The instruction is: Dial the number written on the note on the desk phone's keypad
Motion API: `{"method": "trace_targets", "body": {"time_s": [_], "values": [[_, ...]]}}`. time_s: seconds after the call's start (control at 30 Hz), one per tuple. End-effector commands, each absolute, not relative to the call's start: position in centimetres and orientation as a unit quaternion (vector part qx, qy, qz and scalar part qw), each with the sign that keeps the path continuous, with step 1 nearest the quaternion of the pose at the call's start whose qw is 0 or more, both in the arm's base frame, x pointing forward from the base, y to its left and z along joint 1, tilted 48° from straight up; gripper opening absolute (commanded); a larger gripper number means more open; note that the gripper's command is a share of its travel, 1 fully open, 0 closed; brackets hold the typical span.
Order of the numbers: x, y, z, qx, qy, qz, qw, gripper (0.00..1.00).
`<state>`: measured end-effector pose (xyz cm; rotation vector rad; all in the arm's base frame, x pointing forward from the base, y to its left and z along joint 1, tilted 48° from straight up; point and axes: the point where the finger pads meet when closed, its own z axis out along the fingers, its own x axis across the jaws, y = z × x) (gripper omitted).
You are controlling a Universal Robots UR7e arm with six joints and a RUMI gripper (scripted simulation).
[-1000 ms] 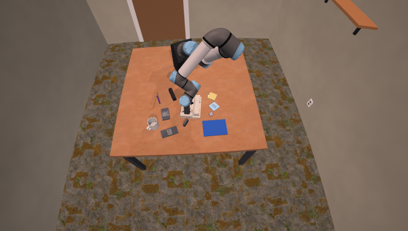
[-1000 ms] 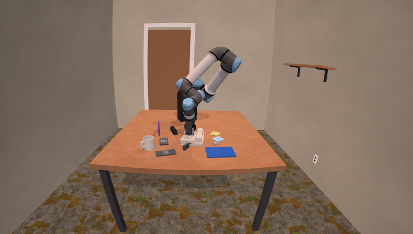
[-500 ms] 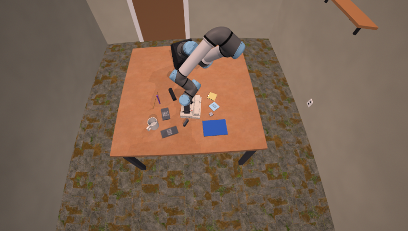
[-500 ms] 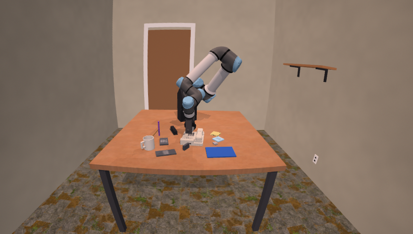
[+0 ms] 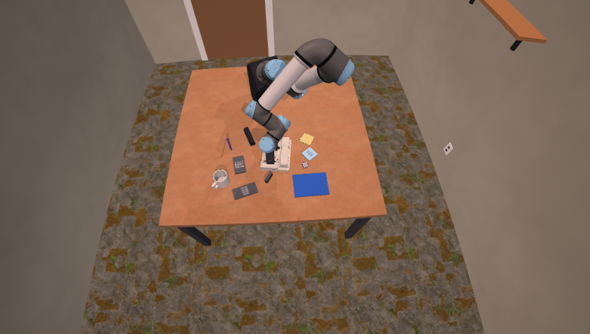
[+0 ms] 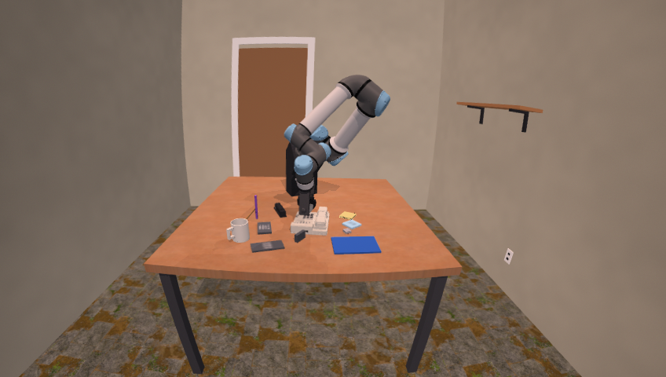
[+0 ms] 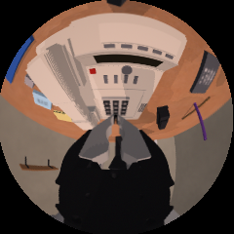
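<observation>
on the table, the phone sits beneath the gripper.

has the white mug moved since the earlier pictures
No. The white mug sits in the same place against the table's near edge in both the top and exterior views.
</observation>
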<state>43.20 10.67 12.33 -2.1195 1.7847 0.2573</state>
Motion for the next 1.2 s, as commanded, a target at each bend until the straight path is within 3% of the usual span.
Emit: {"method": "trace_targets", "body": {"time_s": [0.0, 1.17], "values": [[43.21, 10.66, 12.36, -0.749, 0.631, 0.091, 0.179, 0.0], [44.11, 11.22, 11.42, -0.749, 0.631, 0.091, 0.179, 0.0]]}}
